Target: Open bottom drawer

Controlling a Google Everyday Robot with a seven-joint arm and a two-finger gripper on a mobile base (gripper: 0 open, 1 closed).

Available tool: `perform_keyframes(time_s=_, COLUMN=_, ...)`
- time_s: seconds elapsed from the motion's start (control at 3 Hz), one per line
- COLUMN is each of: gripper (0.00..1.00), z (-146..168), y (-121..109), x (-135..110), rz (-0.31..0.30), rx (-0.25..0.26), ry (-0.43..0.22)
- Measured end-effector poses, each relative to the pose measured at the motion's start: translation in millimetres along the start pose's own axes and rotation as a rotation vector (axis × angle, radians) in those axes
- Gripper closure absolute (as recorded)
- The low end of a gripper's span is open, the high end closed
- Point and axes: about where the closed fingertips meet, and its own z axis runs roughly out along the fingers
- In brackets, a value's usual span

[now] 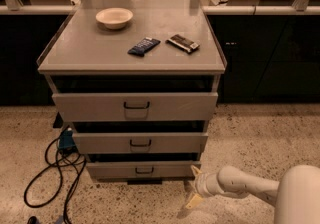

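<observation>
The bottom drawer (142, 170) is the lowest and shallowest of three grey fronts on the cabinet, with a small dark wire handle (144, 170) at its centre. It looks shut or nearly shut. My gripper (194, 186) is low at the right, just off the drawer's right end and near the floor. Its two pale fingers (195, 170) are spread apart, one up and one down, holding nothing. The white arm (250, 188) reaches in from the lower right corner.
The cabinet top (100, 53) holds a white bowl (114, 17), a dark blue packet (143, 46) and a brown packet (183, 43). Black cables (50, 168) and a blue object lie on the speckled floor at the cabinet's left. Dark counters run behind.
</observation>
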Motion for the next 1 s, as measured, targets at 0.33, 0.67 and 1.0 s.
perform_keyframes(time_s=0.33, gripper=0.0, z=14.9, y=-8.8, x=2.3, rz=-0.045, rx=0.061, ry=-0.027)
perform_keyframes(time_s=0.67, gripper=0.0, z=37.8, y=-33.6, x=-2.4, rz=-0.092, rx=0.142, ry=0.021)
perform_keyframes(time_s=1.0, gripper=0.0, z=37.9, y=-33.2, x=-2.4, rz=-0.092, rx=0.141, ry=0.02)
